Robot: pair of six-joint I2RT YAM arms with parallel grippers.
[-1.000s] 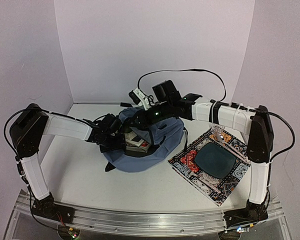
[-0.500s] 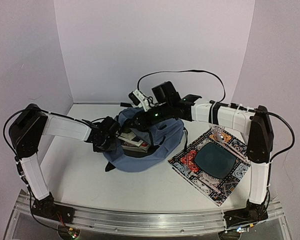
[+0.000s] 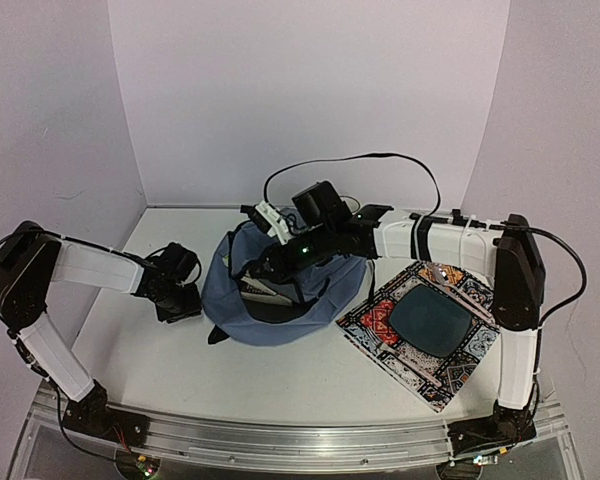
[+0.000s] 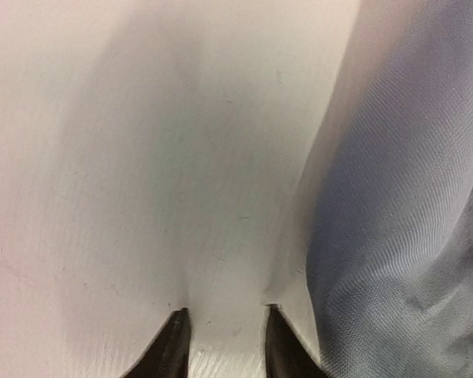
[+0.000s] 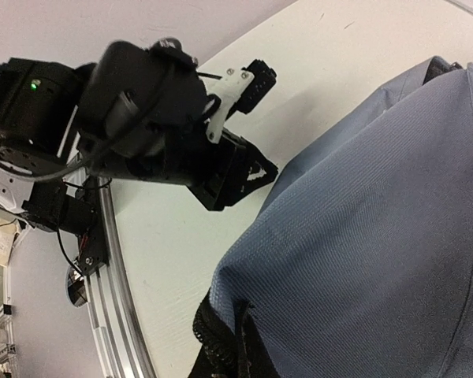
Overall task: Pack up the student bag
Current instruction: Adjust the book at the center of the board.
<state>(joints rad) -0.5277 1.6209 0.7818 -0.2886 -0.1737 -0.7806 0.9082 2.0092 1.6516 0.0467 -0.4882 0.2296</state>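
**Mouth of the student bag (image 3: 300, 318) turned toward the free left tool**

The student bag sat slumped in the middle of the desk (image 3: 150, 365). It was a slate-blue heap, somewhat wider across than deep, with its dark opening turned up and toward the left arm's side. Something pale showed inside the opening, too small to name.

The right tool (image 3: 258, 266) had reached across the top of the bag to its far-left rim. Its jaws were closed, and from the wrist view they seemed clamped on the fabric edge by a black strap, propping the mouth up.

The left tool (image 3: 180, 305) hung low over bare desk just to the left of the bag. Its jaws were a modest gap apart with nothing between them. The bag's wall rose immediately on the tool's right, near one finger but not touching it as far as I could tell. That made the left arm the nearer and the only free one, so any entry into the opening would run rightward and upward over that raised rim.

Open desk lay to the left and toward the near edge. A patterned mat (image 3: 365, 322) carrying a dark dish (image 3: 430, 322) lay just beside the bag's right flank, crowding that side. The walls stood close at the back.
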